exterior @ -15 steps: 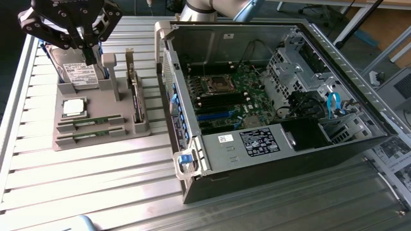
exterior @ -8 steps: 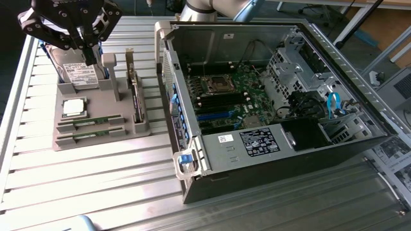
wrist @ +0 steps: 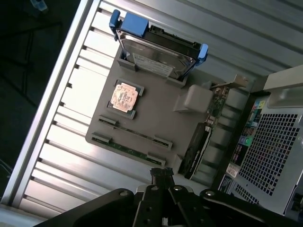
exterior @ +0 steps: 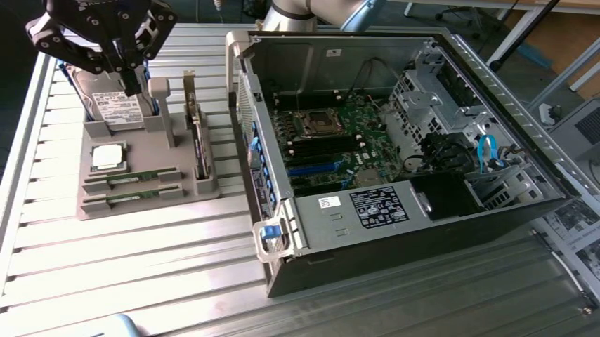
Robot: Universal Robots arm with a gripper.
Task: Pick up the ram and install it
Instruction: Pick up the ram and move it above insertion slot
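Observation:
Two green ram sticks lie edge-up in the slots of a grey holder tray (exterior: pixel 140 210), one (exterior: pixel 131 176) behind the other (exterior: pixel 131 197); the wrist view has them as one ram stick (wrist: pixel 136 133) and a second (wrist: pixel 127 149). My gripper (exterior: pixel 131 86) hangs high over the far end of the tray, above the hard drive (exterior: pixel 114 107), with its fingers together and nothing between them. Seen from the wrist, the gripper (wrist: pixel 162 173) sits well above the tray, off to the side of the sticks. The open computer case (exterior: pixel 394 140) shows its motherboard (exterior: pixel 338 151).
The tray also holds a square processor (exterior: pixel 107 156) and an upright expansion card (exterior: pixel 198 140) beside a grey post (exterior: pixel 161 105). The case stands close to the tray on the exterior view's right. Everything rests on a slatted metal table (exterior: pixel 140 281).

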